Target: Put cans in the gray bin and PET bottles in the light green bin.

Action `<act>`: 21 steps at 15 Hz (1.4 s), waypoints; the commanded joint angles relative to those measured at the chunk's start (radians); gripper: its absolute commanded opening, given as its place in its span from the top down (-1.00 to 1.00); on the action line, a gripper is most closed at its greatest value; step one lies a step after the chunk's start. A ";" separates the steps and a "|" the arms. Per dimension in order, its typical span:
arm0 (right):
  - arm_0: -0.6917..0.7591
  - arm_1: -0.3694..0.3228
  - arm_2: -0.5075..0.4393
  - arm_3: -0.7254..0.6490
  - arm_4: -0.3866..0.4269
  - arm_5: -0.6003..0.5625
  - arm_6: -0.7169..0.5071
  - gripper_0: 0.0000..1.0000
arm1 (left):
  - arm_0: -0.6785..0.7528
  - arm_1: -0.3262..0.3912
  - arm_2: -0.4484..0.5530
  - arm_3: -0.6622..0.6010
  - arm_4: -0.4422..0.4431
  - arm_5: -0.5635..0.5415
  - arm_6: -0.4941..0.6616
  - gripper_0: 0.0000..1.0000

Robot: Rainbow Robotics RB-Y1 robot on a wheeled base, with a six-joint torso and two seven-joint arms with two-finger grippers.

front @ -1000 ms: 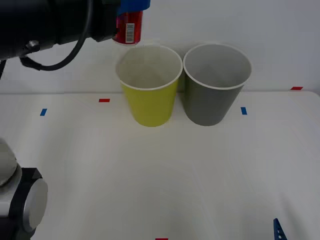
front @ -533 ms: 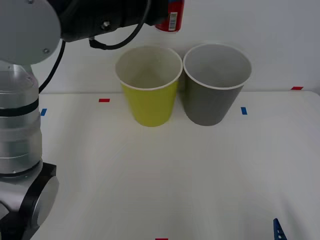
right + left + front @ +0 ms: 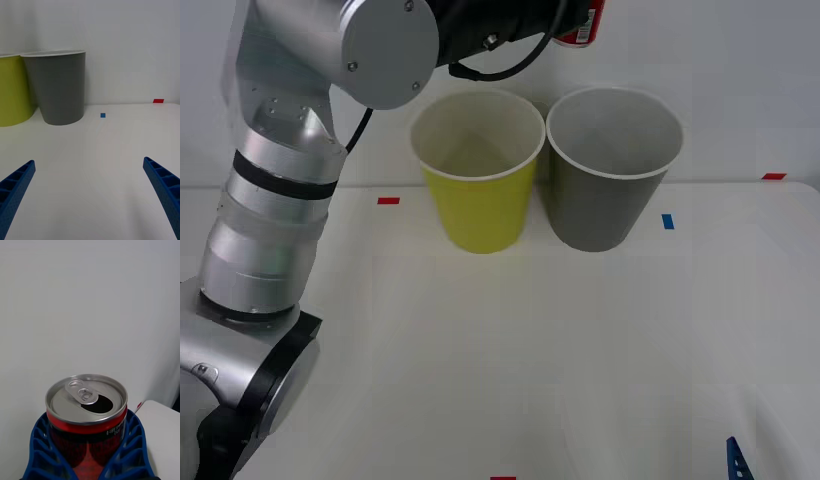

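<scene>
From the front, the left arm reaches across the top of the scene, carrying the red can (image 3: 581,24) high at the upper edge; the can hangs above the gap between the two bins, a little nearer the rim of the gray bin (image 3: 613,165) than that of the light green bin (image 3: 478,170); the gray bin's mouth lies just to the robot's right of the can and well below it, and that offset is what the next move turns on, since by my judgement the can must travel a bit more rightward before release so that it falls inside the gray rim and not the green one; both bins stand upright, side by side and almost touching, on the white table (image 3: 510,350). From the right wrist, the right gripper (image 3: 90,187) hangs low over the table with its blue fingers spread wide and nothing between them; the gray bin stands ahead of it, with the light green bin beside it on the left. From the left wrist, the left gripper (image 3: 88,461) wraps its ribbed blue fingers around the can's body, closed snugly on it; the can stands upright, its long axis vertical, silver top and pull tab facing up, its mouth already open.
</scene>
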 commanded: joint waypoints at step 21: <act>0.000 0.000 0.000 0.000 0.000 0.000 0.000 -1.00 | -0.057 -0.179 -0.155 0.513 0.033 -0.501 -0.193 1.00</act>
